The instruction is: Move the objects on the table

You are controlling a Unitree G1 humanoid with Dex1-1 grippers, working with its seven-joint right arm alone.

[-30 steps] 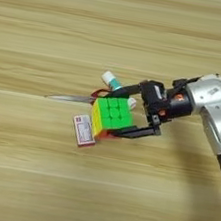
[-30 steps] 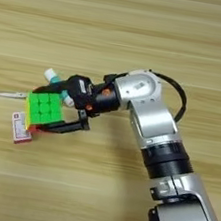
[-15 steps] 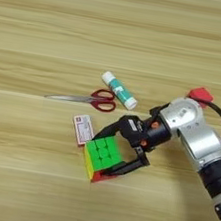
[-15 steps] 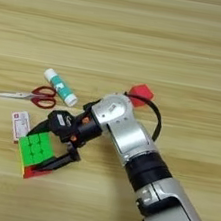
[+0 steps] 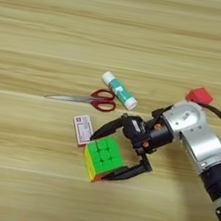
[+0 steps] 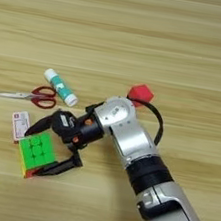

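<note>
Claw straddling the puzzle cube on the table

The right arm's black two-fingered claw (image 5: pixel 110 150) is spreading wide around the green, red and yellow 3x3 puzzle cube (image 5: pixel 103 157), which is sitting on the light wooden table (image 5: pixel 20 179) just beside the small red-and-white card box (image 5: pixel 82 129); whether the fingers are pressing the cube's sides I cannot tell. Done well, this step probably means keeping the cube centred between the fingers and clear of the box.
</note>
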